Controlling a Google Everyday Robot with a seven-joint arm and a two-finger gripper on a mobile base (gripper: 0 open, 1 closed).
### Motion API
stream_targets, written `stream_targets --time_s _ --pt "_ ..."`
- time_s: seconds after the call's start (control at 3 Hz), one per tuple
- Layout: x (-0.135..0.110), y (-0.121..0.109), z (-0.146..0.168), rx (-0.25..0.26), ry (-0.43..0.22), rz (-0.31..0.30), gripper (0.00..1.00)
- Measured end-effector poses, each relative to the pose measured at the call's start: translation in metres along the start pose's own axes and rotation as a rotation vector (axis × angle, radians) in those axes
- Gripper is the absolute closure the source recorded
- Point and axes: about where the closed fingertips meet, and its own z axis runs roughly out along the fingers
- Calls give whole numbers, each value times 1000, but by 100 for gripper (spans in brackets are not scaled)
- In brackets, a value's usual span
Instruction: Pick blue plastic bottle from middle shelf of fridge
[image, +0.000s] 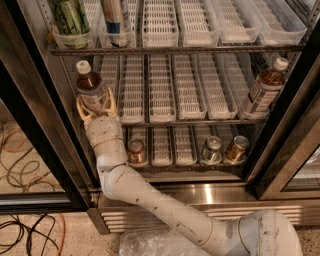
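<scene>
The blue plastic bottle (90, 86), with brown drink, a white cap and a pale label, stands at the left end of the middle shelf (190, 121) of the fridge (200, 192). My gripper (95, 103) reaches up from below on its white arm. Its cream fingers (80, 107) sit on both sides of the bottle's lower half and close on it. The bottle is upright and still rests on its white lane tray.
A second similar bottle (264, 92) stands at the shelf's right end. A green-labelled bottle (70, 17) and another bottle (114, 17) are on the shelf above. Cans (136, 151) (236, 149) sit on the shelf below. Black door frames flank the opening; cables (20, 150) lie at left.
</scene>
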Motion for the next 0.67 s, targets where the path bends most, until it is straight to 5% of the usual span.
stream_targets --time_s 0.67 --pt "-4 -5 2 -4 -63 -20 100"
